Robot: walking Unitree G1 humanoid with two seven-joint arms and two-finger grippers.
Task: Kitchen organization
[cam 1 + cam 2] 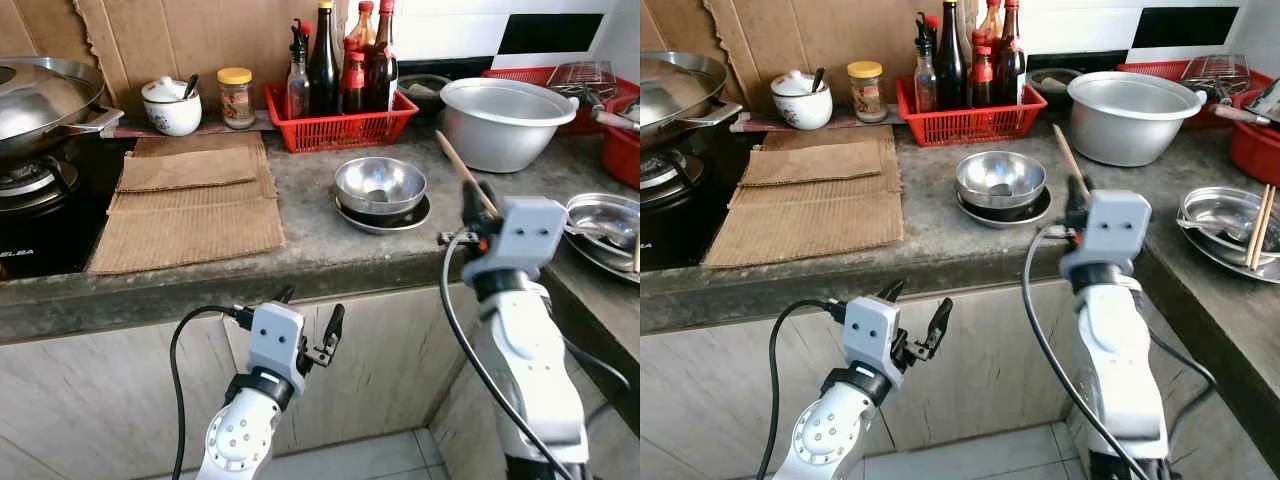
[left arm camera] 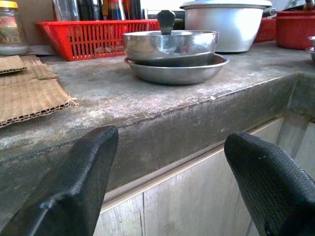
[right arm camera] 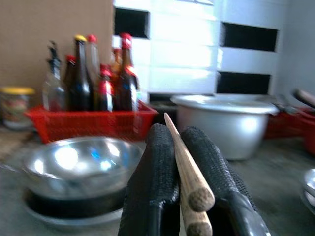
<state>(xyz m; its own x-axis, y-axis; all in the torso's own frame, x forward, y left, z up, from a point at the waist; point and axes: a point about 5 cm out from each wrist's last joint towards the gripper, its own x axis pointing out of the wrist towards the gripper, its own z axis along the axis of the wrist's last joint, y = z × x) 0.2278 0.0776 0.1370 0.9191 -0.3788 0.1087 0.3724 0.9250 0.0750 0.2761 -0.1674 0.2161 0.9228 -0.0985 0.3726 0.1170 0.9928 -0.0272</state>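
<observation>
right gripper (image 3: pixel 189 162) clamped on wooden chopsticks (image 3: pixel 189 184) above bench (image 1: pixel 310 240) front edge | left gripper (image 1: pixel 308 312) fingers apart below it

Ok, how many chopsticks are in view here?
4. The right gripper pinches one pair over the counter edge; the other pair lies across the steel dish at far right. More may be hidden.

Red basket (image 1: pixel 340 128) — brown ribbed cardboard (image 1: pixel 190 200).

Home kitchen: grey stone countertop (image 1: pixel 310 235), steel wok (image 1: pixel 35 100) on black gas hob (image 1: pixel 40 215), red plastic basket (image 1: pixel 340 125) of sauce bottles, large aluminium pot (image 1: pixel 500 120).
</observation>
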